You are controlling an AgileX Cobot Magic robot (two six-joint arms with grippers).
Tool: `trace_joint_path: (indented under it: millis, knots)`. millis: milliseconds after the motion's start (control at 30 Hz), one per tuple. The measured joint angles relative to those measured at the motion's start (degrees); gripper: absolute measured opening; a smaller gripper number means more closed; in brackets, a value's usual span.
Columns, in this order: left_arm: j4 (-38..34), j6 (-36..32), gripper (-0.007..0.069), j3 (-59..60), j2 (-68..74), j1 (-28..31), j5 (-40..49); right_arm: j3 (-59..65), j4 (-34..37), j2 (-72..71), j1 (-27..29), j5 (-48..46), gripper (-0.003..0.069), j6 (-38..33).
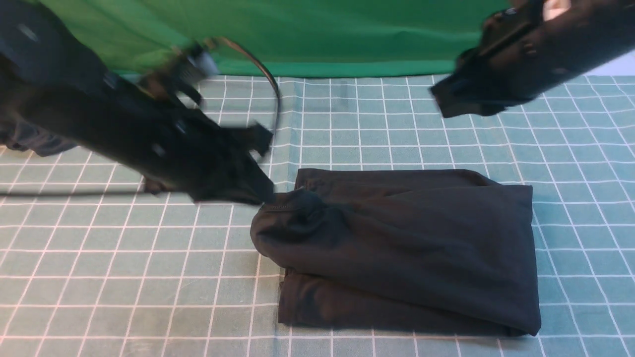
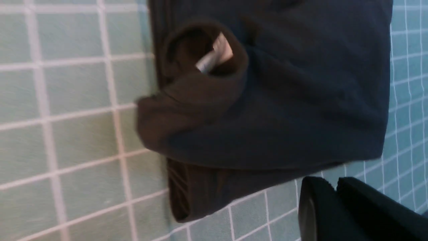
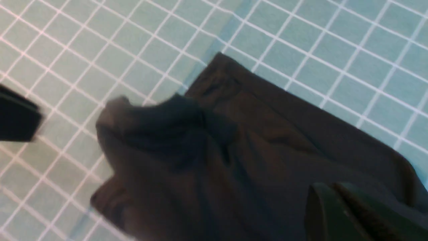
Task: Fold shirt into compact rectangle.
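Hovering at the left: left gripper (image 1: 258, 191), jaws closed on nothing, its tip well above the shirt's (image 1: 397, 248) bulged left corner. Probably sitting there because that corner is the one untidy spot.

Lying mid-bench (image 1: 99, 277), slightly right of centre: the shirt, already stacked in layers as a rough rectangle. Bulging at its left end: a rolled collar opening with the white label (image 2: 215, 55) peeking out in the left wrist view, so the fold is looking near done but not crisp. Sagging at the near edge: a lower layer poking out beneath the top one, likely needing squaring.

Hanging high at the right: right gripper (image 1: 441, 101), also closed and empty, well apart from the cloth, apparently keeping clear.

Bunching at the far left edge behind the left arm: some dark cloth (image 1: 30, 141), too hidden to identify.

Counting: one shirt, one label, two grippers, one green backdrop (image 1: 322, 29), one gridded bench cover.
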State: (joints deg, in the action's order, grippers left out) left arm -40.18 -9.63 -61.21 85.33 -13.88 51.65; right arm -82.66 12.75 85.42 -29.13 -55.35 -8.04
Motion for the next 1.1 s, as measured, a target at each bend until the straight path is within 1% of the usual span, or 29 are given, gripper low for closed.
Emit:
trace_joint_path:
  millis: [100, 167, 200, 267, 300, 367, 500, 600, 700, 767, 867, 900, 1000, 1067, 1100]
  knots:
    - [-1.3, -1.4, 0.0034, 3.8, 6.5, -5.2, -9.6, 0.0, 0.0, -4.0, 0.0, -6.5, 0.0019, 0.0]
    - [-0.7, -1.5, 0.0034, 4.1, 9.8, -6.3, -14.3, 0.0, -0.1, -5.6, 0.0, -8.3, 0.0019, 0.0]
    - [-0.4, -1.5, 0.0034, 4.1, 10.6, -6.4, -15.1, 0.0, -0.1, -6.1, 0.0, -8.7, 0.0019, 0.0]
    - [3.1, 0.1, 0.0034, 4.2, 15.2, -5.8, -19.0, 0.0, -0.2, -8.5, 0.0, -11.2, 0.0019, 0.0]
    - [3.4, 0.4, 0.0034, 4.2, 15.5, -5.6, -19.0, 0.0, -0.2, -8.6, 0.0, -11.5, 0.0019, 0.0]
    - [7.7, 4.4, 0.0034, 4.3, 17.5, -3.4, -20.3, 0.7, -0.3, -11.5, 0.0, -13.1, 0.0019, 0.0]
    - [10.8, 6.9, 0.0034, 3.9, 17.0, 0.5, -18.6, 5.1, -0.9, -17.7, 0.0, -13.8, 0.0019, 0.0]
    - [11.7, 7.5, 0.0034, 1.5, 14.3, 3.5, -13.2, 10.2, -1.8, -24.2, 0.0, -14.1, 0.0019, 0.1]
    - [11.9, 7.8, 0.0034, -0.9, 11.5, 5.2, -8.9, 13.4, -2.6, -28.9, 0.0, -14.3, 0.0019, 0.9]
    - [12.1, 8.0, 0.0034, -3.3, 8.3, 6.0, -6.1, 16.1, -4.3, -34.2, 0.0, -14.3, 0.0019, 3.3]
    - [13.0, 8.2, 0.0034, -6.1, 3.4, 6.4, -4.7, 19.4, -8.2, -43.5, 0.0, -14.0, 0.0019, 8.0]
    - [13.0, 8.2, 0.0034, -7.0, 1.5, 6.4, -4.5, 21.1, -10.2, -48.5, 0.0, -13.2, 0.0019, 8.6]
    - [12.8, 8.2, 0.0034, -7.9, -1.4, 6.4, -4.7, 26.7, -11.7, -59.4, 0.0, -7.8, 0.0019, 8.8]
    - [12.8, 8.9, 0.0034, -7.9, -2.9, 6.4, -4.4, 32.9, -11.6, -67.1, 0.0, 1.1, 0.0017, 7.3]
    - [12.9, 9.0, 0.0034, -7.9, -3.1, 6.4, -4.4, 33.6, -11.6, -67.8, 0.0, 2.1, 0.0016, 7.0]
